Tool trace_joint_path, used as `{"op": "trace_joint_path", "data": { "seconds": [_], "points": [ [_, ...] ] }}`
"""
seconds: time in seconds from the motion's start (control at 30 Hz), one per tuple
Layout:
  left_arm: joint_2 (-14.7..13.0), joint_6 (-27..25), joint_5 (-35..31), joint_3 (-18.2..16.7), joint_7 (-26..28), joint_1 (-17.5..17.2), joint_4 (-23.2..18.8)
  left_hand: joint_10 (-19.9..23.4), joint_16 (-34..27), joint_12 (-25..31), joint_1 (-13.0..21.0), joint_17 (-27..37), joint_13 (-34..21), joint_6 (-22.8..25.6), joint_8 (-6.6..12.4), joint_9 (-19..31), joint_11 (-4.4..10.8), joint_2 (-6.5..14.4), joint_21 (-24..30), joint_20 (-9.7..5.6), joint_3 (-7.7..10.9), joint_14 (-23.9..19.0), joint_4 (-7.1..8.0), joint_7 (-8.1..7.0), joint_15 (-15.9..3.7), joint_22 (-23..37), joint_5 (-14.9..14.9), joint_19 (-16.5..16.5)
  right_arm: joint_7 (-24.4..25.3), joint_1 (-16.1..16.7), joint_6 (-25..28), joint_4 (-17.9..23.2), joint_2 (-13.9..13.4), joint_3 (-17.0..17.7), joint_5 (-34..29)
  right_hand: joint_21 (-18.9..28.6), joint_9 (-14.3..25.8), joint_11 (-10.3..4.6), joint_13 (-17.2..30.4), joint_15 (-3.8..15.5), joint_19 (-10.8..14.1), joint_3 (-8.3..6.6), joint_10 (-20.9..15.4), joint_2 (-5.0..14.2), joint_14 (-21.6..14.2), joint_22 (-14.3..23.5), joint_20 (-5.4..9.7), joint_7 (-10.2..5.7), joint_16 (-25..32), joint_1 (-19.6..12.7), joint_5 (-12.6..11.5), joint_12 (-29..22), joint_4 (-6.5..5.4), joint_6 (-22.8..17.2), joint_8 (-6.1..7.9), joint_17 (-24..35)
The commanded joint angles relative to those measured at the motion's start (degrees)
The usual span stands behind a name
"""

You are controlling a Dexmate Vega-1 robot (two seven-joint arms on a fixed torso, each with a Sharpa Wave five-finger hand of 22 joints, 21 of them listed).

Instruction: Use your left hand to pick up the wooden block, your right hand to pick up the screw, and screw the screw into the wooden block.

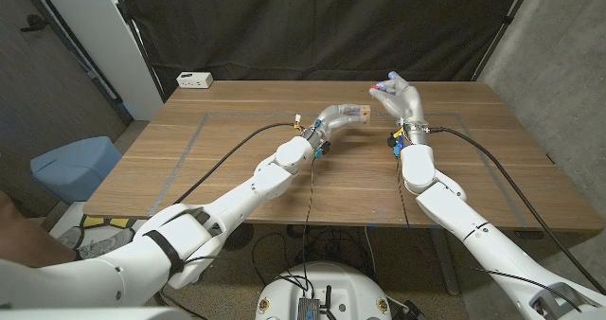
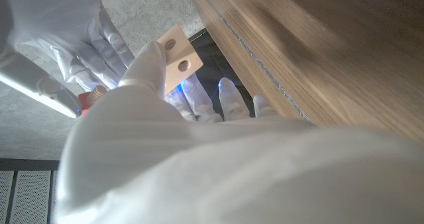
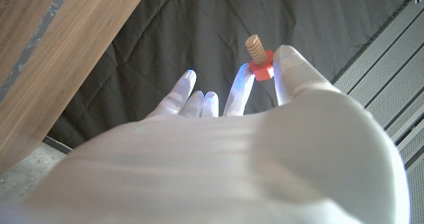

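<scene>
Already the left hand [image 1: 333,117] grips the wooden block [image 2: 179,59] and the right hand [image 1: 402,99] pinches the screw [image 3: 260,56] just beside it, so only the screwing in remains.

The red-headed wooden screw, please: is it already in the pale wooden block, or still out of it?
Out. The red-headed wooden screw is pinched in the right hand, its thread bare, apart from the pale wooden block that the left hand holds.

Wooden table [image 1: 294,202], black curtain [image 1: 312,26], concrete floor [image 1: 57,121]
</scene>
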State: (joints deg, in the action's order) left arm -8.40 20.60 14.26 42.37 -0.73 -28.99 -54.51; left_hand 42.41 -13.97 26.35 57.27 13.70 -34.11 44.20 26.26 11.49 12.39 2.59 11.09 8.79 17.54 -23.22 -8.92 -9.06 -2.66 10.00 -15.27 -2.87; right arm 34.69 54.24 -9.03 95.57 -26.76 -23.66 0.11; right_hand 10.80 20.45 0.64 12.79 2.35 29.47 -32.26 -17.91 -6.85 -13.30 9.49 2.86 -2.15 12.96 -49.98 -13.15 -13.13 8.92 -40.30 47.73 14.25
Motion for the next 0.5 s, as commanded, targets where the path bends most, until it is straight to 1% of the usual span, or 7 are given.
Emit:
{"op": "trace_joint_path", "data": {
  "seconds": [0.03,0.27,0.5],
  "points": [
    [0.7,1.0,0.5,0.1,-1.1,0.6,1.8,0.5,0.0,0.3,-0.9,0.3,-0.2,1.9,0.28,0.7,-0.01,1.6,0.4,-0.09,0.24,-0.4,0.19,-0.49,-4.82,0.3,-0.2,-0.2,1.7,-0.9,-1.4,-2.1,2.5,-0.9,-0.1,-0.1,-0.1,0.20,0.1,3.10,-0.1,0.41,-0.1,0.42,-0.3,0.1,3.71,0.03,0.2,0.4,-0.3,0.0,-0.04,0.4,-0.20,0.3],
    [1.1,1.2,0.5,0.1,-1.2,0.7,2.3,0.6,0.0,0.3,-0.9,0.3,-0.3,2.0,0.30,0.7,0.00,1.5,0.4,-0.12,0.21,-0.5,0.20,-0.55,-4.91,0.3,-0.2,-0.2,3.1,-1.0,-2.2,-2.7,3.5,-0.8,-0.1,-0.1,-0.4,0.15,0.1,3.09,-0.1,0.62,-0.2,0.63,-0.3,0.1,3.70,-0.14,0.2,0.3,-0.4,0.1,0.01,0.3,-0.21,0.3],
    [1.3,1.2,0.5,0.3,-1.3,0.8,2.5,0.6,0.0,0.2,-0.9,0.4,-0.3,2.0,0.30,0.7,-0.01,1.6,0.4,-0.14,0.22,-0.5,0.17,-0.48,-4.92,0.3,-0.3,-0.3,3.0,-1.3,-2.9,-3.7,3.9,-0.9,0.3,-0.1,-0.5,0.14,0.1,3.08,-0.1,0.83,-0.2,0.74,-0.4,0.1,3.68,-0.13,0.3,0.3,-0.5,0.2,0.02,0.3,-0.14,0.4]
  ]
}}
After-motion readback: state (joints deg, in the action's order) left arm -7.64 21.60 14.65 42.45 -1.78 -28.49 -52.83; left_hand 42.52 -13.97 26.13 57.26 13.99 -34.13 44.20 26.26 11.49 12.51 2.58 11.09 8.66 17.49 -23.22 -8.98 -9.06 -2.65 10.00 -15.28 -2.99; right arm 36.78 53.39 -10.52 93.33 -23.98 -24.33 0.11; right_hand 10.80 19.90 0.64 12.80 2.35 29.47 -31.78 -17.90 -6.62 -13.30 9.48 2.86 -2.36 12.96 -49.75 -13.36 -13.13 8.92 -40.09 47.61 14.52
